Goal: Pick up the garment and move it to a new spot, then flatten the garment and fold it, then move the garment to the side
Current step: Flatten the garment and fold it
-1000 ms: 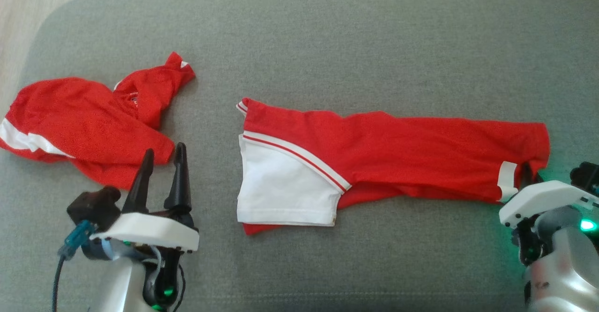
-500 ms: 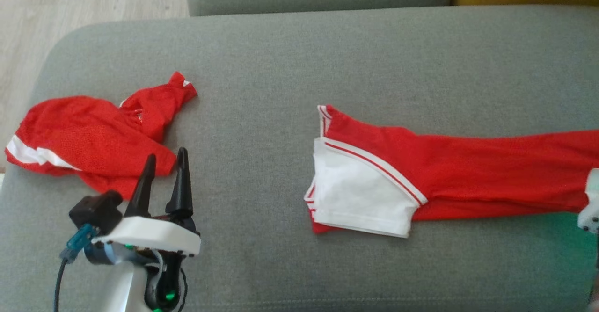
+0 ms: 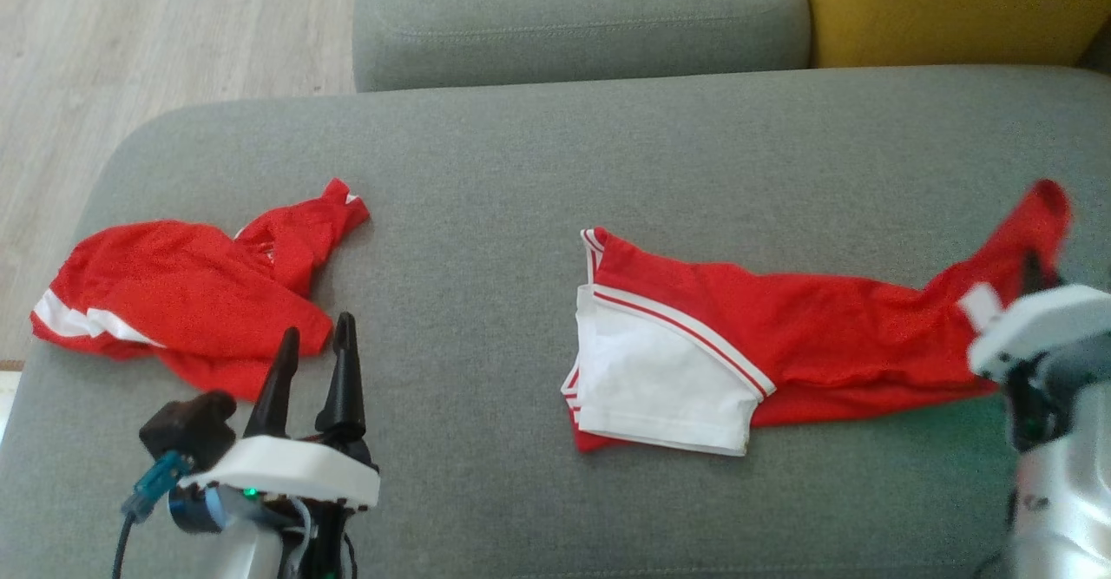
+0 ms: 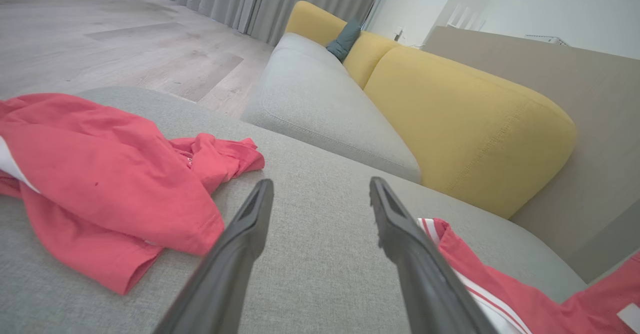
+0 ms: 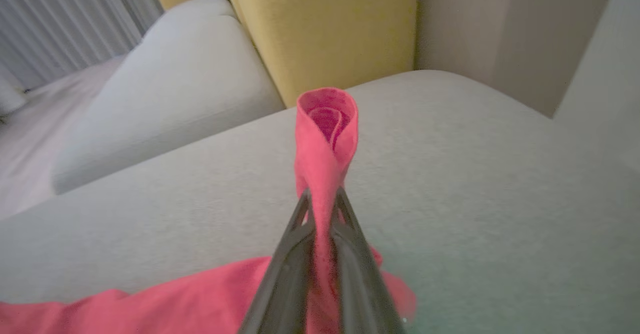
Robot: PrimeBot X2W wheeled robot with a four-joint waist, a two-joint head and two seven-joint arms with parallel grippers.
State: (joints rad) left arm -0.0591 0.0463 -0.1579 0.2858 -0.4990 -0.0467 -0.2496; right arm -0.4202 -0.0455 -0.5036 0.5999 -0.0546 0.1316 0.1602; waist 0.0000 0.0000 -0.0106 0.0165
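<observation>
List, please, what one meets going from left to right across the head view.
The crumpled red garment → left gripper, open → red and white garment → right gripper, shut on that garment's raised end.

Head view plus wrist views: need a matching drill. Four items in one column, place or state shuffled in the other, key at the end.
Column one
1. left gripper
2. right gripper
3. crumpled garment
4. yellow cushion

Column two
A. far right, behind the grey seat
B. shut on the raised end of the long garment
C. heaped at the seat's left end
D. open, holding nothing

Pairs: 1-D, 2-B, 3-C, 4-A
</observation>
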